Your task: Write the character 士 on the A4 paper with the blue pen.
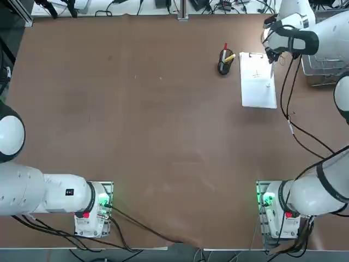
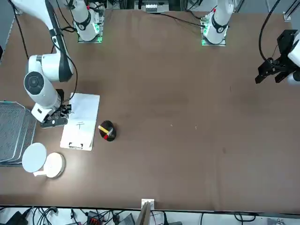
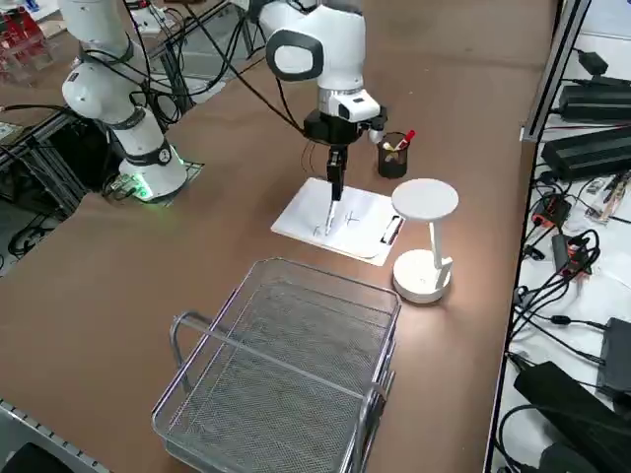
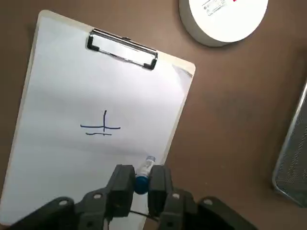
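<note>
From my remote station I read the right pincer (image 4: 139, 184) as clamped on the blue pen (image 4: 144, 172), both fingers pressed against the barrel. The pen points down at the A4 paper (image 4: 96, 143); I cannot tell whether its tip touches the sheet. The pincer hangs over the sheet's long edge nearest the table's right edge.

The paper lies on a clipboard with the metal clip (image 4: 122, 48) on the short edge farthest from the robot. The sheet sits near the table's far right corner. A cross-shaped mark with a short stroke under it (image 4: 101, 128) shows at mid-sheet.

Just beside the paper, toward the table's middle, stands a dark pen cup (image 1: 224, 64) holding a red pen and a yellow pen. Beyond the clip end stands a white lamp (image 3: 424, 236) on a round base. A wire basket (image 3: 286, 374) rests at the table's right edge.
</note>
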{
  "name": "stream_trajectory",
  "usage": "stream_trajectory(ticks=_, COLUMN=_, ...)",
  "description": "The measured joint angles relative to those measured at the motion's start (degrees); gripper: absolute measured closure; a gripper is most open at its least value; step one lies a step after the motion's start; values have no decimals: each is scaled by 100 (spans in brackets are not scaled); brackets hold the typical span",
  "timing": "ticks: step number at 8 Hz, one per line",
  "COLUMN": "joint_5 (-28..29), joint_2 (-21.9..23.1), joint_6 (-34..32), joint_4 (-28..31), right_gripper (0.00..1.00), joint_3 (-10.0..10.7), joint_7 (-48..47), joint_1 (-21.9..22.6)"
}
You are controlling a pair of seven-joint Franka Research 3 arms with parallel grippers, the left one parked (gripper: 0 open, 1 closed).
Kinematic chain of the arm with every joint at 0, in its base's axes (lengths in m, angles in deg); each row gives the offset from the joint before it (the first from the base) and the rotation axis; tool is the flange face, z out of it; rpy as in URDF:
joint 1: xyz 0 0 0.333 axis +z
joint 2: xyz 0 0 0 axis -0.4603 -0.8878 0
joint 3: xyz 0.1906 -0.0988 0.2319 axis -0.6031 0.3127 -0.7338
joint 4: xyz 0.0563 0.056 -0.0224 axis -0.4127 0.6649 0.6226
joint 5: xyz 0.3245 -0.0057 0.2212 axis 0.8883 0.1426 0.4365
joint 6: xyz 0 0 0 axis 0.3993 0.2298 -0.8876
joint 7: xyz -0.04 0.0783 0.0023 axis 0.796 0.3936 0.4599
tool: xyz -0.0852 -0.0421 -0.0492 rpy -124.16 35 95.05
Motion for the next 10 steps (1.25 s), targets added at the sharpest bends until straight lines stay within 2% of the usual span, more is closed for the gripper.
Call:
stream_trajectory(ticks=3, joint_5=0, joint_2=-96, joint_6=227, joint_4=60, right_gripper=80, joint_3=60, joint_7=20, joint_1=0)
stream_trajectory(ticks=10, joint_5=5, joint_2=-95, joint_6=232, joint_4=63, right_gripper=80, joint_3=52, joint_7=-83, joint_1=6)
